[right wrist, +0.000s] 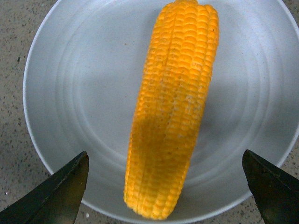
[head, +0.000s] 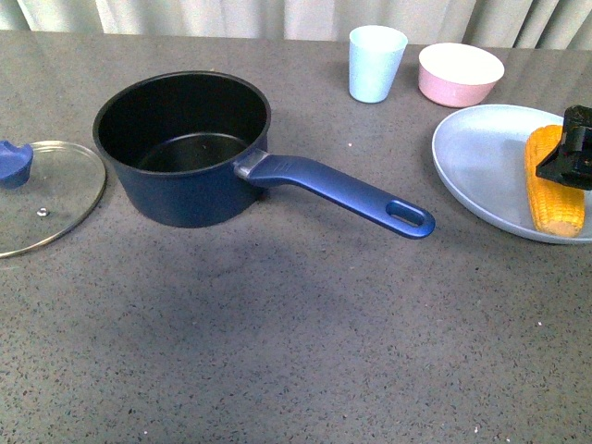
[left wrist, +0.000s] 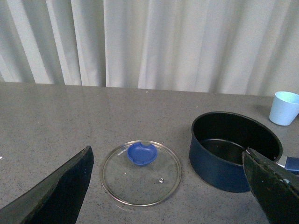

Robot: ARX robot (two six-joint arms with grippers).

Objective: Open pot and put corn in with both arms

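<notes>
The dark blue pot (head: 185, 153) stands open and empty at the left of the table, its long handle (head: 342, 190) pointing right. Its glass lid (head: 42, 194) with the blue knob (head: 14, 162) lies flat on the table left of the pot; both show in the left wrist view, lid (left wrist: 141, 172) and pot (left wrist: 233, 149). The corn (head: 553, 180) lies on a light blue plate (head: 481, 162) at the right. My right gripper (head: 575, 148) is open just above the corn (right wrist: 173, 107), its fingers on either side of it. My left gripper (left wrist: 168, 186) is open on the near side of the lid, out of the front view.
A pale blue cup (head: 376, 62) and a pink bowl (head: 460, 74) stand at the back behind the plate. A white curtain hangs behind the table. The plate (right wrist: 84, 93) fills the right wrist view.
</notes>
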